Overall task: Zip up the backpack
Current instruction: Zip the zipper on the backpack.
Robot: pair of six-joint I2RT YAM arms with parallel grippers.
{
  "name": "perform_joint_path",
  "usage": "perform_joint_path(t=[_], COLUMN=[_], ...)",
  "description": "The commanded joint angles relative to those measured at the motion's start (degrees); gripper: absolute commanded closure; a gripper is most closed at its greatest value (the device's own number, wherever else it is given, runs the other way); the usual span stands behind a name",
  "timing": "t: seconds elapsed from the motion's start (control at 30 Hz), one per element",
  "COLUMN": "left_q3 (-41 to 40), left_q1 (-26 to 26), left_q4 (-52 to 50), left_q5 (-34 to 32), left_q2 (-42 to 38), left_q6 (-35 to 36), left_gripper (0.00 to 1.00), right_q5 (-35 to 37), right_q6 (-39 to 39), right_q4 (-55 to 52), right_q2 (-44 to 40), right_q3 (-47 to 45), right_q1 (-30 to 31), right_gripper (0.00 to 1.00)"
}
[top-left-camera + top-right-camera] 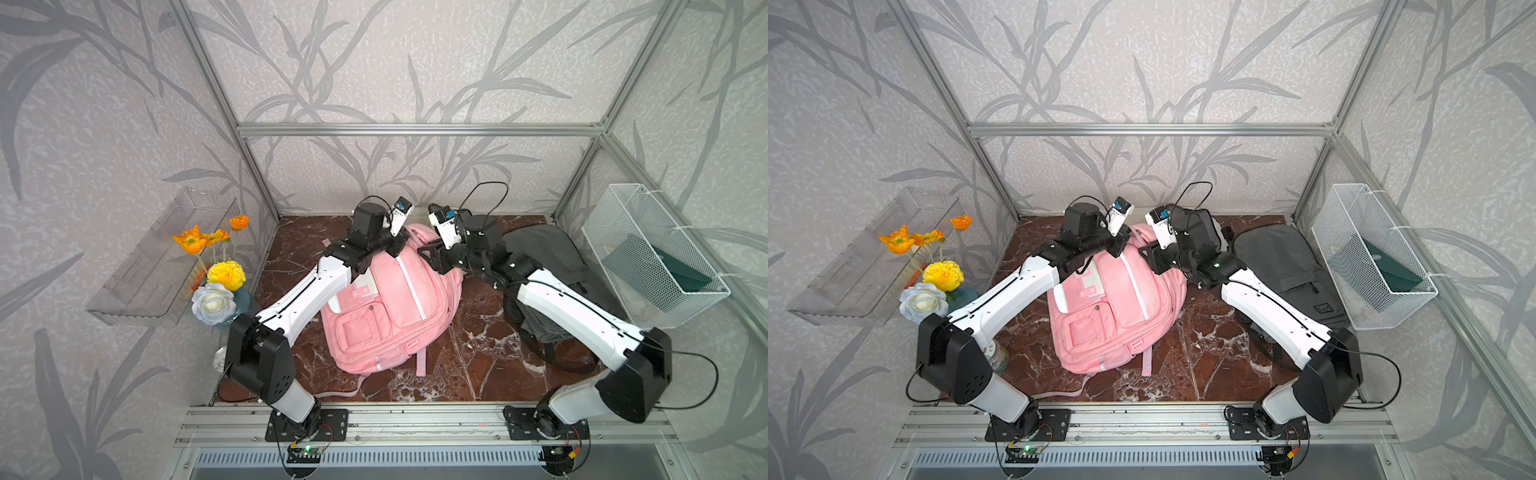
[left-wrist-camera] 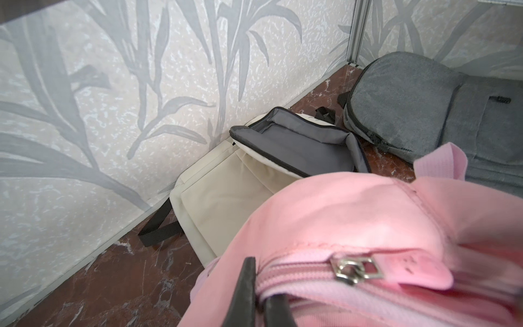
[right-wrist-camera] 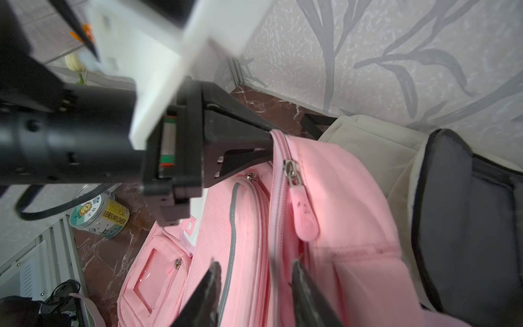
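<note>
Your pink fabric backpack (image 1: 390,307) lies mid-table on the dark red marble tabletop (image 1: 478,345), top toward the back wall. Main zip looks nearly run: the silver metal slider (image 3: 291,170) with its pink rubber pull tab (image 3: 307,223) sits close to the top end. Can't tell if the last stretch is meshed. Your left gripper (image 3: 270,141) has its fingers clamped tight on the bag's zip seam. Your right gripper (image 3: 256,263) has its fingers spread, straddling the zip track, gripping nothing; the tab hangs free. Likely left: confirm closure.
</note>
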Motion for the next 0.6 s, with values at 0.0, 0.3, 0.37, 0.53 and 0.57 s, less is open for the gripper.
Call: perform_joint_path(t=[0.0,0.3,0.37,0.53,0.57], left_q3=[-1.3,-6.3,-6.5,-6.8,-6.7], left_q1=[0.3,-0.7,-1.2,-1.8,-1.8], left_q4=[7.4,12.3,12.0,11.4,11.3], left_q5=[4.1,10.8,11.3,11.2,11.1], left_q2=[-5.5,-9.0,-9.2,-9.5,-9.4], left_q6=[1.7,3.0,3.9,4.9,5.0], left_gripper=[1.00,1.00,1.00,1.00,1.00], right_q5=[4.3,-0.9,-1.5,-2.9,-3.2], right_q6=[-3.5,-0.9,-1.1,-2.8,-3.3], right_q4=[-2.4,-4.6,-4.9,-5.4,-5.4], right_q2=[-4.7,1.4,2.5,2.3,2.0], right_q3=[0.8,4.1,4.7,4.3,4.0], right_q1=[-0.9,-2.4,-2.3,-2.2,-2.1], right_gripper=[0.53,0.57,0.62,0.64,0.64])
